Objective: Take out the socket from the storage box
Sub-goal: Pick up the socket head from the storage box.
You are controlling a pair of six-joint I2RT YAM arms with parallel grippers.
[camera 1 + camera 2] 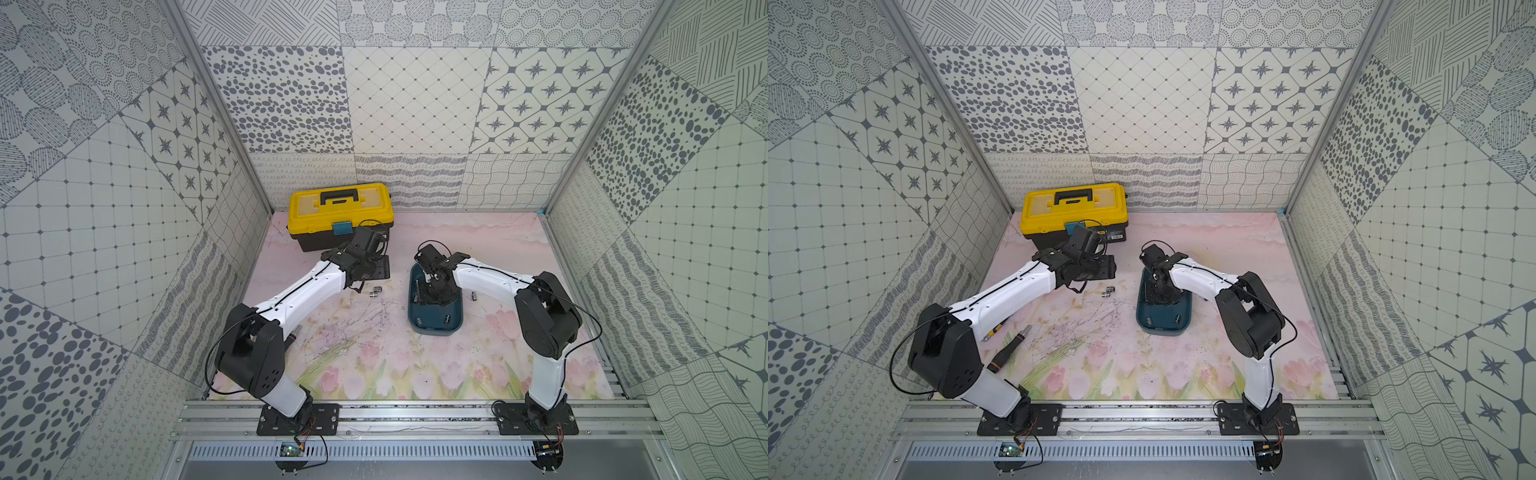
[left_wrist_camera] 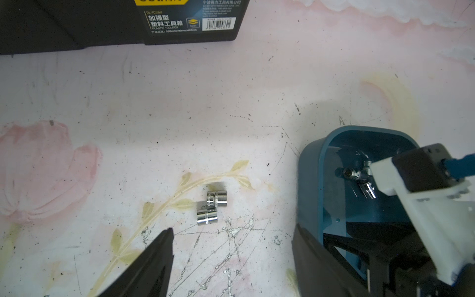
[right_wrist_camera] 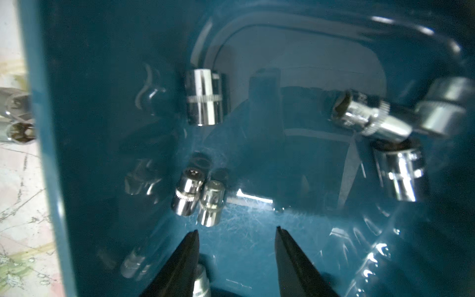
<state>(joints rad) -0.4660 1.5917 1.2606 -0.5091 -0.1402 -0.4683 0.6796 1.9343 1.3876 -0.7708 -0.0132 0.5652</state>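
Two sockets [image 2: 216,199] out on the mat [image 2: 180,102], left gripper [image 2: 231,231] wide beside them; right gripper [image 3: 236,231], parted and empty, down in the box [image 3: 77,102] among more.

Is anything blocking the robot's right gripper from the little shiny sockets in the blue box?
Nothing visible is. The right gripper is open inside the storage box, and two small sockets lie side by side just past its tips, with only bare box floor between.
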